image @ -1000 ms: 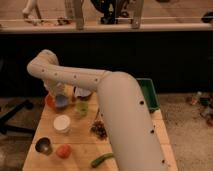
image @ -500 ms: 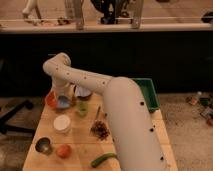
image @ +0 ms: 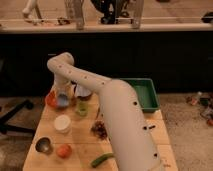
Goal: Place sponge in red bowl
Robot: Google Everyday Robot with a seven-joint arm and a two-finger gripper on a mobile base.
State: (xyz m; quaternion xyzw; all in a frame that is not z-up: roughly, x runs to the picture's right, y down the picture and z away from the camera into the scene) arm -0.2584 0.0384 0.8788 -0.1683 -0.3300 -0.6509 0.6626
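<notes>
Gripper (image: 63,95) is still moving right over the red bowl (image: 51,100) at the table's far left. Light-blue sponge (image: 63,101) is seen at the bowl, looks flat and pale. Whether it's been let go can't be told, so the drop may be pending.

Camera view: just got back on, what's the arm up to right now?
The robot's arm reaches across the wooden table to its far left corner, with the gripper down over the red bowl. A light-blue patch there looks like the sponge, at or just above the bowl's inside; whether it has been let go cannot be told. Nearer the camera sit a white lidded tub, a steel cup and a red tomato, none touched.
</notes>
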